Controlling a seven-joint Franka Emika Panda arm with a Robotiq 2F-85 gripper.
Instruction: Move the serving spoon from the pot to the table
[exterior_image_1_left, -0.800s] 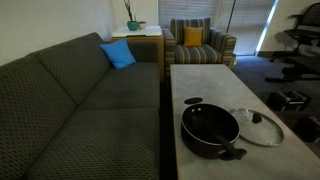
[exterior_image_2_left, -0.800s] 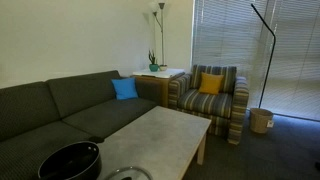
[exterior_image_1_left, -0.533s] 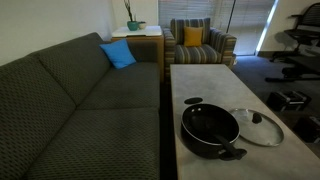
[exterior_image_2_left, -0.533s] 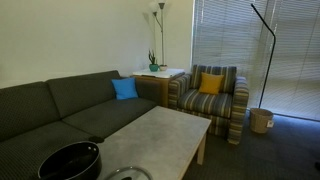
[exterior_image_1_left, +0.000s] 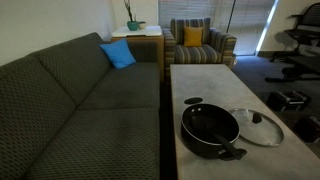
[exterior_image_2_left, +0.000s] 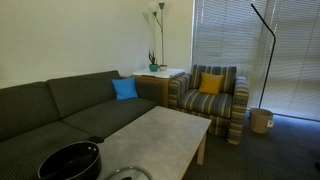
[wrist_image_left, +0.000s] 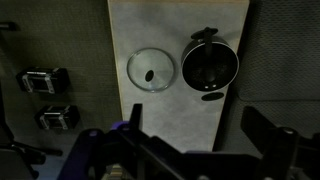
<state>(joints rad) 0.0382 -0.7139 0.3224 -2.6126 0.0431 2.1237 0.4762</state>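
Pot (exterior_image_1_left: 210, 128) sits at near end of the surface (exterior_image_1_left: 200, 80), glass lid (exterior_image_1_left: 258, 127) just to its right, sofa (exterior_image_1_left: 70, 110) on the left. Spoon can be made out vs. pot's dark inside. In wrist view, end effector (wrist_image_left: 195, 140) hangs well above, fingers spread wide, nothing btwn them.

Glass lid (exterior_image_1_left: 258, 127), grey sofa (exterior_image_1_left: 70, 100) with blue cushion (exterior_image_1_left: 117, 55), striped armchair (exterior_image_2_left: 210, 95), perhaps a bin (exterior_image_2_left: 260, 120) nearby.
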